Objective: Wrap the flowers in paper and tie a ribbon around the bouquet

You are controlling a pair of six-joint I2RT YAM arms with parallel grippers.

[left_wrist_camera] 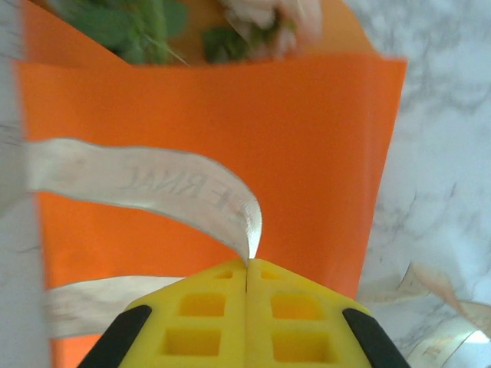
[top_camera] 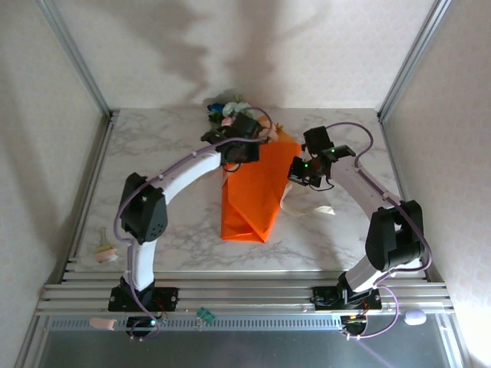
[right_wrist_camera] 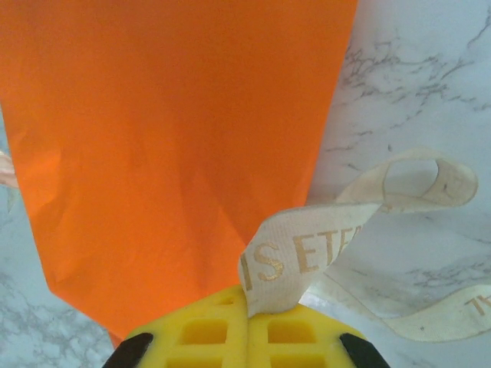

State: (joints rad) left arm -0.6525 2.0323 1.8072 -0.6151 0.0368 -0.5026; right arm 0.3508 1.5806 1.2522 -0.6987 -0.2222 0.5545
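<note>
In the top view the orange paper point(top_camera: 249, 195) lies folded into a cone at the centre of the marble table point(top_camera: 153, 153). Its narrow end points toward the lower centre of the frame and its wide end toward the top, where the flowers point(top_camera: 228, 112) poke out, a blue bloom and pale ones among green leaves. The left gripper point(left_wrist_camera: 247, 267) sits over the wide upper part of the paper. In its wrist view the yellow fingers are pressed together with the cream ribbon point(left_wrist_camera: 153, 184) pinched at their tip, and the strip arcs up and off to the left edge of the frame across the orange sheet. Another length crosses low at the left. The right gripper point(right_wrist_camera: 247, 300) is at the right edge of the paper, its fingers likewise pressed together on the ribbon. A gold-lettered stretch rises from between them and curls into a loop at the right of the frame over the marble, with more ribbon lying loose at lower right
</note>
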